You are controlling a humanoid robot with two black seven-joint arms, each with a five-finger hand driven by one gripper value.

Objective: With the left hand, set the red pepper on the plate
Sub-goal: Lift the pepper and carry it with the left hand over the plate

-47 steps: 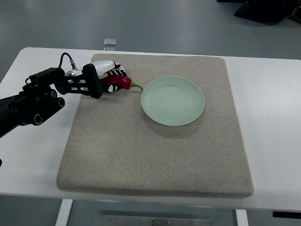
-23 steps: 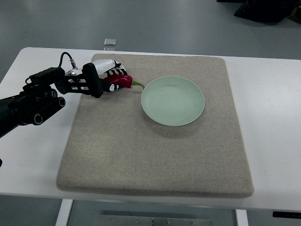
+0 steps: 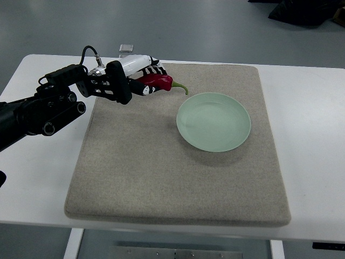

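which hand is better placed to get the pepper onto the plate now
Left. The left hand already grips the glossy red pepper with a green stem, held just left of the round pale green plate on the beige felt mat. No right hand is in view.

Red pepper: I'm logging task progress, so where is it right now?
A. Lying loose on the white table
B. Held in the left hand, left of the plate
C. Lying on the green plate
B: the left hand grips the red pepper, short of the plate.
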